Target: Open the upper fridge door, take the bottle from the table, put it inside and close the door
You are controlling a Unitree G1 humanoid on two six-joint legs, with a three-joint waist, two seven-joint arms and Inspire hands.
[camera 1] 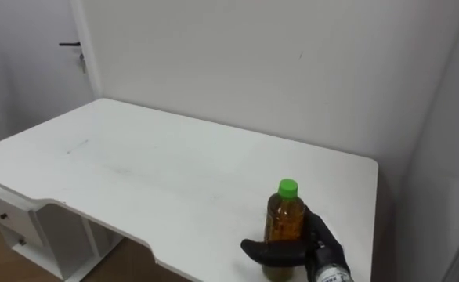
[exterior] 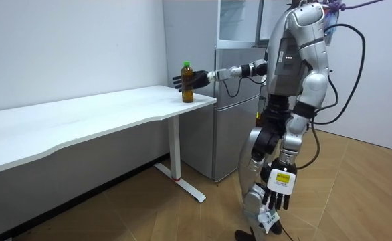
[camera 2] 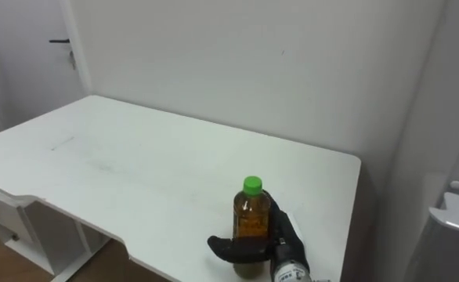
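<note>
Item 1: amber plastic bottle with green cap (camera 1: 284, 219), upright at the white worktop's (camera 1: 175, 172) front right corner; my right hand (camera 1: 280, 251) is open around it.

Bottle (camera 1: 284, 219) base behind right hand (camera 1: 320, 238) (thumb across), fridge (exterior: 233, 120) top cropped

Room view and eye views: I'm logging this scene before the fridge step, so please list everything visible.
bottle: one, amber with a green cap, upright near the table's right front corner
table: one, white, along the wall
drawer unit: one, white, under the table's left end
door: one, pale with a dark handle, far left behind the table
fridge: one, grey, beside the table's end
floor: wooden, brown
right robot hand: one, black, open around the bottle's base
left robot hand: one, black, hanging relaxed at the robot's side
</note>
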